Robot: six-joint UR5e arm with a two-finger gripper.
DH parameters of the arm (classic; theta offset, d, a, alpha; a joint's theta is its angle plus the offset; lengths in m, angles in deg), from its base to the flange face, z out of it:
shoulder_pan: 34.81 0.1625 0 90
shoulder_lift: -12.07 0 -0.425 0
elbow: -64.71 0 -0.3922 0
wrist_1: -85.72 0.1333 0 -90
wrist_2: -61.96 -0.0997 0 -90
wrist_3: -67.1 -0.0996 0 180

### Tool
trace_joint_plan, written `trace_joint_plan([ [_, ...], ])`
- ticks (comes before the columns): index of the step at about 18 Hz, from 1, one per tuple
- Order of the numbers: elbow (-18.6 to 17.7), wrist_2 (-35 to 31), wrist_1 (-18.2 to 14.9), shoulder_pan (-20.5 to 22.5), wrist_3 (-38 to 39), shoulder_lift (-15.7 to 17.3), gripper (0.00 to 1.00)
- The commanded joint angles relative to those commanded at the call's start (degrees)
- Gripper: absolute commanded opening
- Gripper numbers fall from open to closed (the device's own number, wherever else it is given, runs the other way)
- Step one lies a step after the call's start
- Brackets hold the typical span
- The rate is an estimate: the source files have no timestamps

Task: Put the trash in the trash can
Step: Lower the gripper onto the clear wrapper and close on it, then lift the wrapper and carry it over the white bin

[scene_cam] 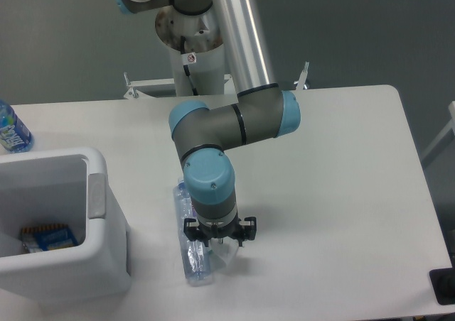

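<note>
The trash, a clear crushed plastic bottle [192,260], lies lengthwise on the white table just right of the trash can, its cap end [182,187] pointing away. My gripper [215,248] points straight down just right of the bottle's lower half. Its black knuckles are spread wide, so it looks open. The fingertips are hidden under the wrist. A pale crumpled shape [227,254] shows beside the bottle under the gripper; I cannot tell if it is the paper wrapper. The trash can [85,268] is a boxy white bin at the lower left, with a grey patch [96,196].
A blue and orange packet [47,236] lies inside the bin. A blue-labelled water bottle [11,128] stands at the table's far left edge. A black object [443,286] sits at the lower right corner. The arm's base [195,58] stands behind the table.
</note>
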Motion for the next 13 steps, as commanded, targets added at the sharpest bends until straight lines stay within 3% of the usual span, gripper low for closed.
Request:
trace_joint_plan([
  [9,0.0,0.1,-0.1,0.3,-0.8,1.6,0.0],
  [11,0.1,-0.2,0.3,0.7,-0.9,2.9,0.0],
  [13,2.1,-0.1,0.4,1.5,-1.0,6.3,0.0],
])
